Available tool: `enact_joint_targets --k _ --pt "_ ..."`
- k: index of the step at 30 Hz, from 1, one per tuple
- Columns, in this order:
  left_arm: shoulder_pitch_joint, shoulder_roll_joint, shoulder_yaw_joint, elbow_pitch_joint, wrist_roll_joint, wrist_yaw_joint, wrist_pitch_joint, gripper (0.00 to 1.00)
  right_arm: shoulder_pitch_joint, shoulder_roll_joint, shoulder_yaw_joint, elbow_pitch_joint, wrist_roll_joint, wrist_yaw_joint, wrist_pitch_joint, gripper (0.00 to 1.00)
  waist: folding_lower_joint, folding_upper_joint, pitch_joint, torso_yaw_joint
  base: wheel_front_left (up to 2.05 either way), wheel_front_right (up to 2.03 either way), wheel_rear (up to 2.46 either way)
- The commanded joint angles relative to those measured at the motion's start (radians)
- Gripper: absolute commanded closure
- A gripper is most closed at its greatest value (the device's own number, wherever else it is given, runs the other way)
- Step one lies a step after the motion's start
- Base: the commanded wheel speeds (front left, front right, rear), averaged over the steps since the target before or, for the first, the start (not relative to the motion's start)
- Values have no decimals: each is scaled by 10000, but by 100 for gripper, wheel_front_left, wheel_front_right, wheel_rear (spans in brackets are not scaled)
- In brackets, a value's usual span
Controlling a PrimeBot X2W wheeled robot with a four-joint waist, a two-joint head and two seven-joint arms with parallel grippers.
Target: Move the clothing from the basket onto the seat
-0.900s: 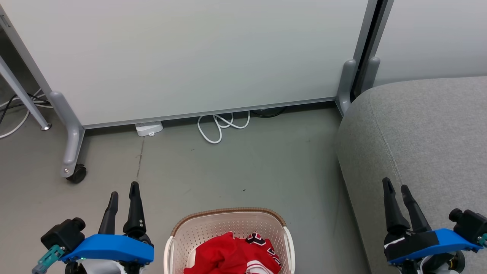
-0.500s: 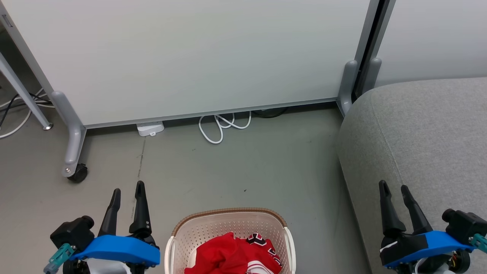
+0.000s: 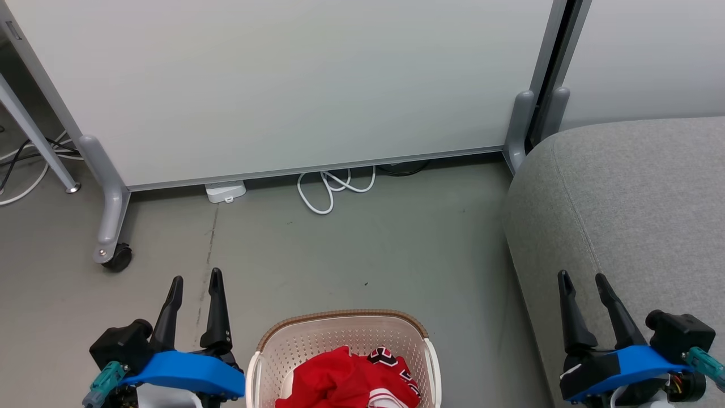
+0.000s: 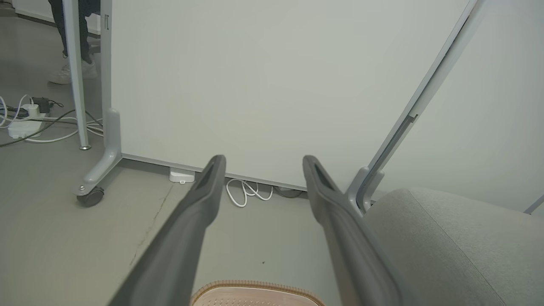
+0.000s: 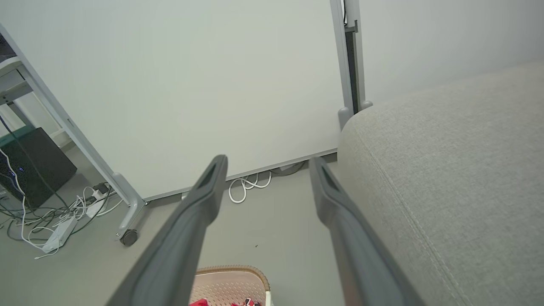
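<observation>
We see the clothing (image 3: pixel 334 379) heaped in the basket (image 3: pixel 340 313) at 6 o'clock on the floor. Seat (image 3: pixel 634 198) at 3 o'clock. Left gripper (image 3: pixel 196 276) at 7, right gripper (image 3: pixel 581 275) at 5, both spread apart and empty.

White cable (image 3: pixel 328 190) beneath partition panel (image 3: pixel 294 85)

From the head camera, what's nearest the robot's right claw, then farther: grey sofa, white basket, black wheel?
From the right gripper:
1. Light-grey fabric sofa seat, close by, on the right.
2. Cream perforated plastic basket, to its left.
3. Black caster wheel, far left.
</observation>
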Motion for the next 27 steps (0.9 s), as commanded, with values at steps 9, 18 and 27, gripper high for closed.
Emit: enact_joint_targets --k 9,18,27 --pt "-174 1 -12 84 832 -70 -297 0 -150 -84 66 -10 -1137 20 -246 0 0 0 -10 -7 0 0 0" --pt "-169 -94 5 151 1438 -108 -518 0 -125 -86 59 -9 -2022 21 -462 0 0 0 -23 35 0 0 0" --pt "-143 -191 70 336 1739 -164 -699 0 -129 -90 45 60 -2621 23 -632 0 0 0 -26 45 0 0 0"
